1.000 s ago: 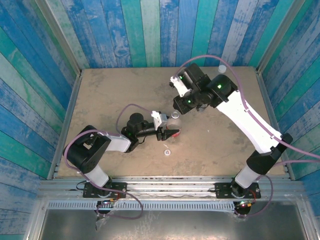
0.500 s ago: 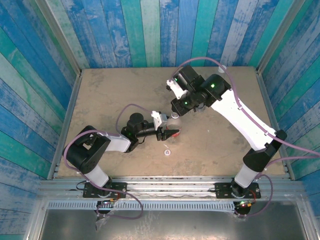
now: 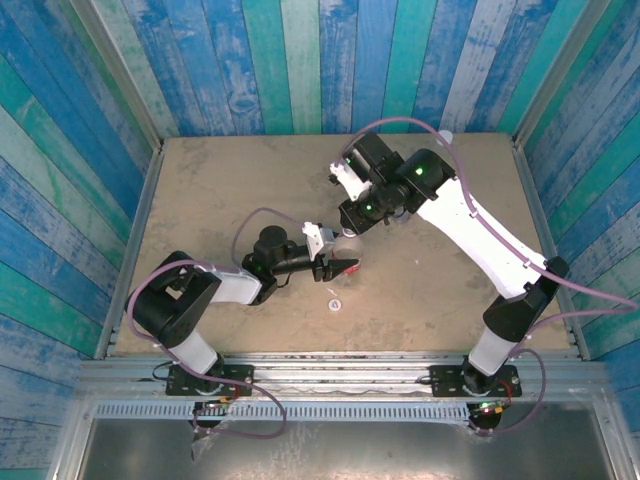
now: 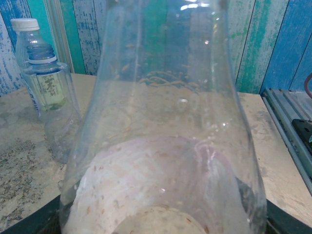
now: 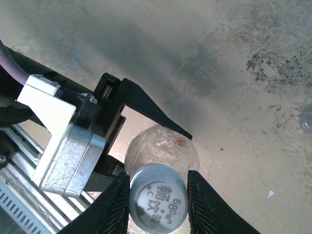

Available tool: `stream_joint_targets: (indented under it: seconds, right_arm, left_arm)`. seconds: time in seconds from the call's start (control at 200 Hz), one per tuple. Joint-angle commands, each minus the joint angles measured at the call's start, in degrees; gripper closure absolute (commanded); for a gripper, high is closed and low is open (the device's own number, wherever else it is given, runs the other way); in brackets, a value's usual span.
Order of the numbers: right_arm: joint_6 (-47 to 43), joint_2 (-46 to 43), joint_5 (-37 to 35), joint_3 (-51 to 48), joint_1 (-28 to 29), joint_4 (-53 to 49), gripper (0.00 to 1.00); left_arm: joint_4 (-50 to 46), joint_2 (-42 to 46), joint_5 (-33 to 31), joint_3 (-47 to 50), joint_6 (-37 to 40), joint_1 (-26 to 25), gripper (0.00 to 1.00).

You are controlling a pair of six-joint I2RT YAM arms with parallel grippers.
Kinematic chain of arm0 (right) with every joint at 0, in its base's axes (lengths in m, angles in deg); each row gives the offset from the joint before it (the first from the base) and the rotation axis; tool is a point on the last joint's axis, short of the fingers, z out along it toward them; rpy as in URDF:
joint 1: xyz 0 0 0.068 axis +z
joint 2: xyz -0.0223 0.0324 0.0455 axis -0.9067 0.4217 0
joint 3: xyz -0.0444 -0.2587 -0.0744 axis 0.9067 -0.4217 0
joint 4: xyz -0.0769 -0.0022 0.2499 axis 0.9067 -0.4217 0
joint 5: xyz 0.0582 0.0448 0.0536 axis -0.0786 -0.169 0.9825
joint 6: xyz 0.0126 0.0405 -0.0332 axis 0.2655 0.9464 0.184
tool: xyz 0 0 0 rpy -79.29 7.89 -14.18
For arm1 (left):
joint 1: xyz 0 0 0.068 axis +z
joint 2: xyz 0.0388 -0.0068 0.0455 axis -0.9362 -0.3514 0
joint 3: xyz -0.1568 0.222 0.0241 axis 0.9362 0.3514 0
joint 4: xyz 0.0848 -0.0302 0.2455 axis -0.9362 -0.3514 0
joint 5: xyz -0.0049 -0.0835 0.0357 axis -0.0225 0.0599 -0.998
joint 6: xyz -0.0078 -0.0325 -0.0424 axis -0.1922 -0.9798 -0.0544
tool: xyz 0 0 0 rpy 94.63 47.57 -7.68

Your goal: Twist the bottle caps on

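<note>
My left gripper (image 3: pixel 343 266) is shut on the red-labelled bottle (image 3: pixel 351 262), whose clear body (image 4: pixel 161 122) looms close in the left wrist view. From above, my right gripper (image 5: pixel 158 175) is shut on a pale-grey bottle cap (image 5: pixel 158 201) with printed characters. The cap sits on this bottle's neck, and the bottle's shoulder (image 5: pixel 163 146) shows just beyond it. The left gripper's black fingers (image 5: pixel 146 105) reach round the bottle's body. Another bottle cap (image 3: pixel 334 305) lies loose on the table in front of the left gripper.
At the left of the left wrist view stand a bottle with a white cap (image 4: pixel 24 24) and a labelled bottle (image 4: pixel 48 92) in front of it. A bottle (image 3: pixel 445 136) stands at the table's back right corner. Blue plank walls close in three sides.
My right arm has shifted a little to the left above the held bottle, its elbow swinging inward. The left arm and the bottle have stayed still.
</note>
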Motion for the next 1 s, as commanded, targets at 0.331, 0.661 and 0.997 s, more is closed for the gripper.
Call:
stream_joint_targets:
  seconds: [0.331,0.661,0.997]
  right_arm:
    - [0.1,-0.2,1.7,-1.1,1.2,-2.4,0.66]
    - [0.3,0.0,-0.7,-2.2,1.2,-2.2,0.66]
    - [1.0,-1.9,-0.7,-3.9,1.3,0.3,0.66]
  left_arm:
    - [-4.4,1.0,-1.4,0.0,1.2,0.0,0.34]
    - [-4.4,1.4,-1.3,0.1,1.2,0.0,0.34]
    - [-4.4,1.8,-1.6,0.2,1.2,0.0,0.34]
